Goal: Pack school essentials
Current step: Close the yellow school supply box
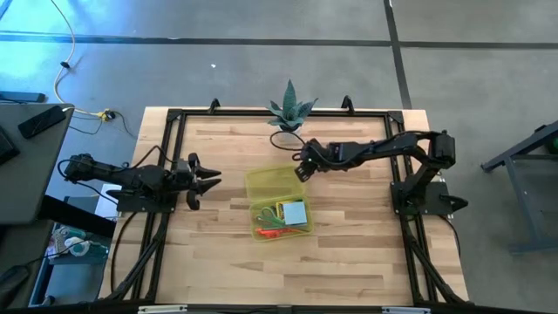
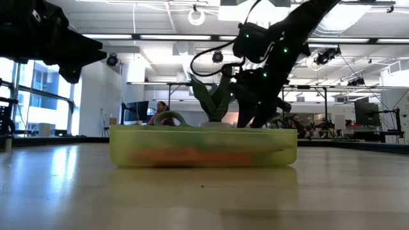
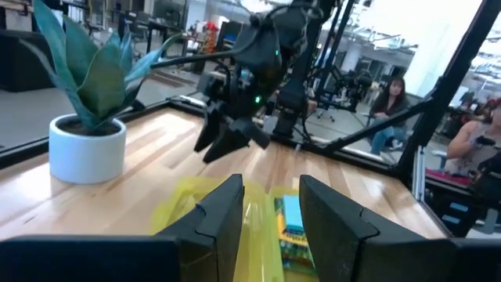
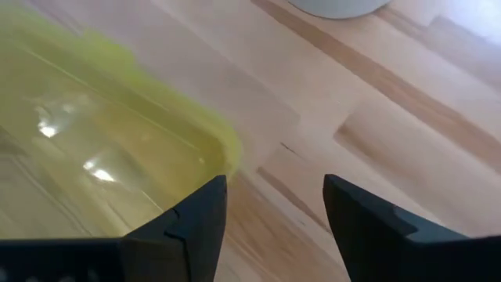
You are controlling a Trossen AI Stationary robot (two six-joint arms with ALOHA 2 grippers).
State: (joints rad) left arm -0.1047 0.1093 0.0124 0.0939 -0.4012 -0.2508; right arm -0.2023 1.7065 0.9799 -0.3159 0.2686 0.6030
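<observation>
The translucent yellow-green hinged case lies open mid-table, its empty lid [image 1: 270, 183] toward the far side and its tray [image 1: 281, 220] toward the near side. In the tray rest the light-blue notepad [image 1: 295, 212], orange and red pencils [image 1: 275, 232] and green pieces [image 1: 264, 215]. My right gripper [image 1: 299, 167] is open and hovers at the lid's far right corner [image 4: 223, 145], one finger over the lid's edge and one over bare wood. My left gripper [image 1: 214, 181] is open and waits left of the case, pointing at it [image 3: 270, 188].
A spiky green plant in a white pot [image 1: 290, 112] stands at the table's far edge, just behind my right gripper. A black frame [image 1: 174, 113] runs round the wooden tabletop. Bare wood lies on the near side of the case and on its right. People sit in the room beyond.
</observation>
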